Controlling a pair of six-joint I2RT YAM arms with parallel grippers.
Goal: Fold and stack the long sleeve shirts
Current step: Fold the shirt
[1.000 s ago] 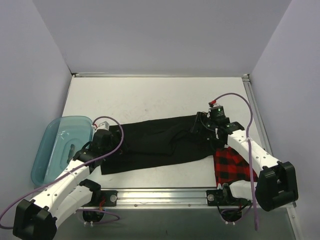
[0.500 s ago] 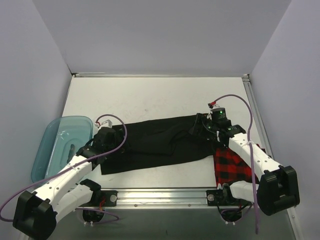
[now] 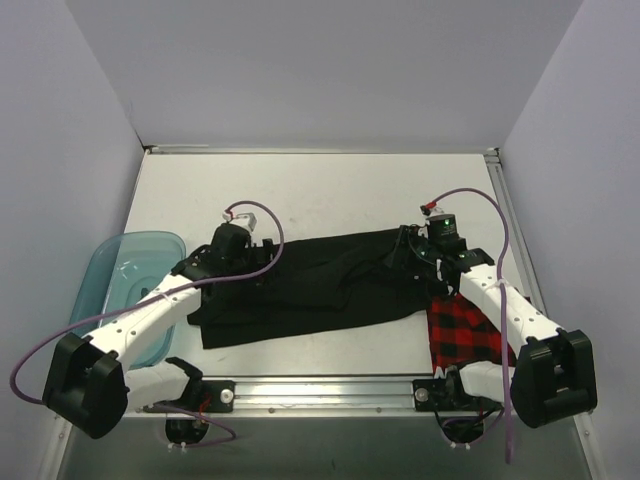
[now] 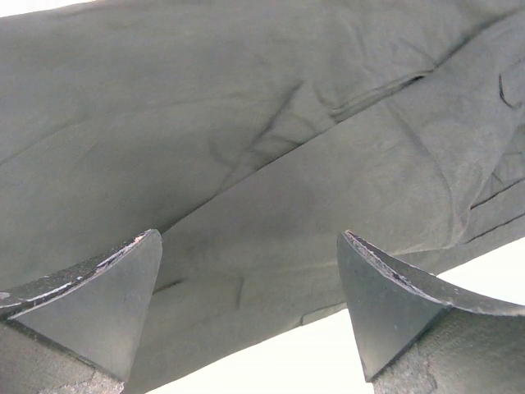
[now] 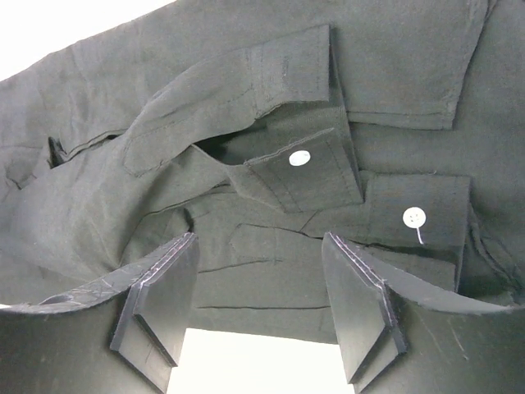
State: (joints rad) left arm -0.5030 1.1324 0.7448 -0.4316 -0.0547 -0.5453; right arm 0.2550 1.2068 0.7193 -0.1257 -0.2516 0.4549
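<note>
The black long sleeve shirt [image 3: 320,285] lies spread in a band across the middle of the table. My left gripper [image 3: 262,245] hangs open over its left end; the left wrist view shows the cloth [image 4: 271,123] under the spread jaws [image 4: 248,238], with nothing between them. My right gripper [image 3: 403,256] hovers open at the shirt's right end. Folded cuffs and two white buttons [image 5: 299,158] lie just beyond its jaws [image 5: 261,240]. The red-and-black check shirt [image 3: 465,330] lies crumpled at the near right, partly under the right arm.
A translucent teal tub [image 3: 110,290] sits at the left edge of the table, beside the left arm. White table top [image 3: 300,195] shows behind the shirts. A metal rail [image 3: 320,385] runs along the near edge, and walls close in the other three sides.
My left arm has swung away from the tub, rightward and farther out, over the black shirt's left end. The right gripper has stayed near the shirt's right end with its jaws a little narrower.
</note>
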